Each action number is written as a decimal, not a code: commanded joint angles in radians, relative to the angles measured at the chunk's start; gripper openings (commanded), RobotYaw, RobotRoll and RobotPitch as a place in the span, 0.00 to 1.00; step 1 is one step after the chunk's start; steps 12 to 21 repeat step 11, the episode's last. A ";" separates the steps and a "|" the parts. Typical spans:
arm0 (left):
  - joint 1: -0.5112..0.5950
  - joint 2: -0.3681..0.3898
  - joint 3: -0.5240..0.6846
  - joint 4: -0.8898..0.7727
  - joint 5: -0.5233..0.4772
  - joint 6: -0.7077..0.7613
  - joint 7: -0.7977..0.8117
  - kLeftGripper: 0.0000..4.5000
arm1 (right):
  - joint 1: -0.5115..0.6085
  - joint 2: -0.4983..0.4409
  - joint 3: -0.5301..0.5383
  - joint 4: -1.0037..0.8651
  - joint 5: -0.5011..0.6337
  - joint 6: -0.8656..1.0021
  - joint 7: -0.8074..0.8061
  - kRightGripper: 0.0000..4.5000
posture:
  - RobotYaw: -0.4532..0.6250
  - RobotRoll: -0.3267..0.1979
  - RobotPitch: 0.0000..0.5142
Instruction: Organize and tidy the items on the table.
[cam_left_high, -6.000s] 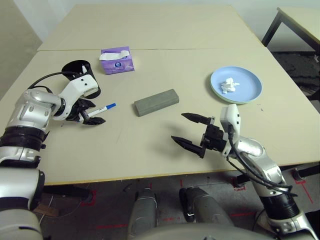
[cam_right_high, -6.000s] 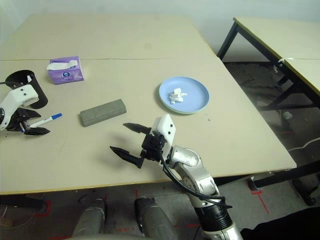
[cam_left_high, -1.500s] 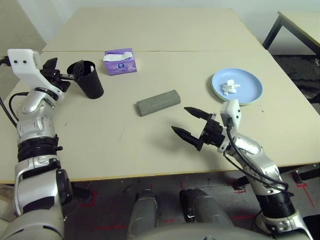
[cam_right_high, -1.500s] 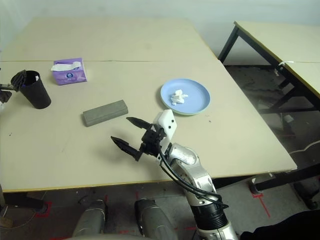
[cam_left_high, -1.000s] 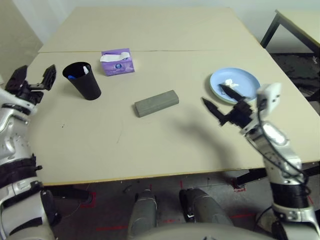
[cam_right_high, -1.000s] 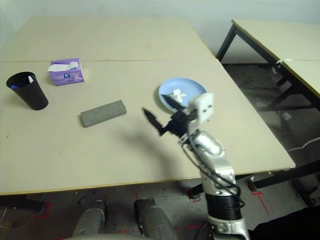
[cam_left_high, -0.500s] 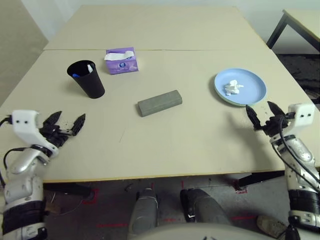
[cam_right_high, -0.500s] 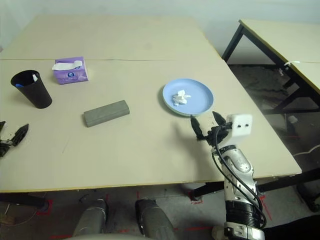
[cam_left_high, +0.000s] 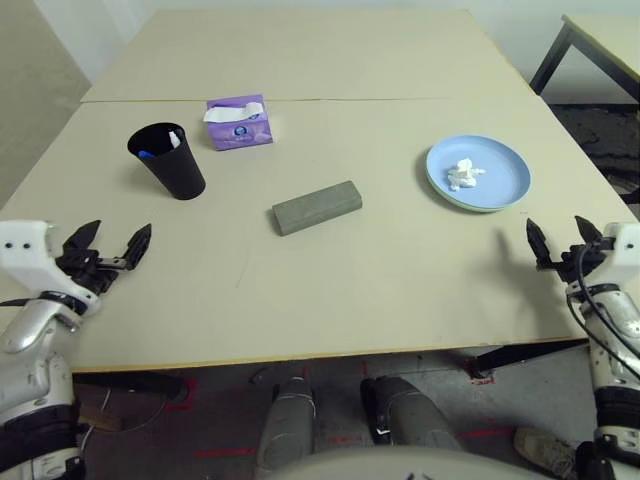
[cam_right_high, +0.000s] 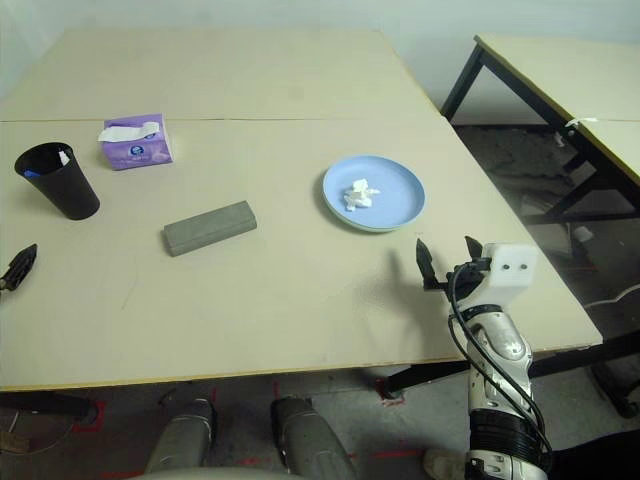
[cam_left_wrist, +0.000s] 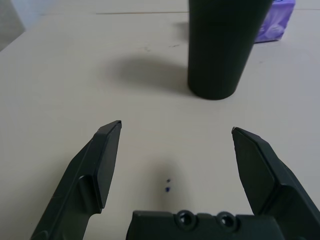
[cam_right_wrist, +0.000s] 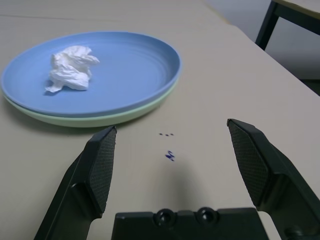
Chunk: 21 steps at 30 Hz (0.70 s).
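On the table (cam_left_high: 300, 300), a black cup (cam_left_high: 167, 160) stands upright at the left with pens (cam_left_high: 172, 141) in it. The grey glasses case (cam_left_high: 316, 207) lies in the middle. At the right, a pale blue plate (cam_left_high: 495, 180) sits on a green one (cam_right_wrist: 100, 119) and holds a crumpled tissue (cam_left_high: 462, 175). My left gripper (cam_left_high: 112, 250) hovers open near the front left edge, pointing at the cup (cam_left_wrist: 225, 45). Near the front right edge my right gripper (cam_left_high: 556, 238) is open and empty, just short of the plates (cam_right_wrist: 125, 75).
A purple tissue box (cam_left_high: 238, 122) stands behind the cup, near the seam across the table. A separate beige table with black legs (cam_right_high: 560, 70) stands to the far right. Small blue ink marks (cam_right_wrist: 169, 156) dot the top by the plates.
Both arms have moved out toward the sides of the table, the left from beside the cup, the right from beside the grey case. Both grippers are open. The blue pen is now in the cup.
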<state>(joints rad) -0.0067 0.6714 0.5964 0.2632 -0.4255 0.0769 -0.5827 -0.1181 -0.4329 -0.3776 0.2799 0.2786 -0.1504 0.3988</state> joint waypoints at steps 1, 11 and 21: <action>-0.041 0.032 -0.005 0.030 0.006 0.001 -0.006 1.00 | -0.011 0.022 0.018 -0.045 0.011 0.022 -0.011 1.00 | 0.45 0.62 0.37; -0.092 0.029 -0.025 0.010 0.004 0.014 0.006 1.00 | 0.035 0.026 0.018 -0.158 -0.005 0.063 -0.033 1.00 | 0.42 0.62 0.36; -0.092 0.029 -0.025 0.010 0.004 0.014 0.006 1.00 | 0.035 0.026 0.018 -0.158 -0.005 0.063 -0.033 1.00 | 0.42 0.62 0.36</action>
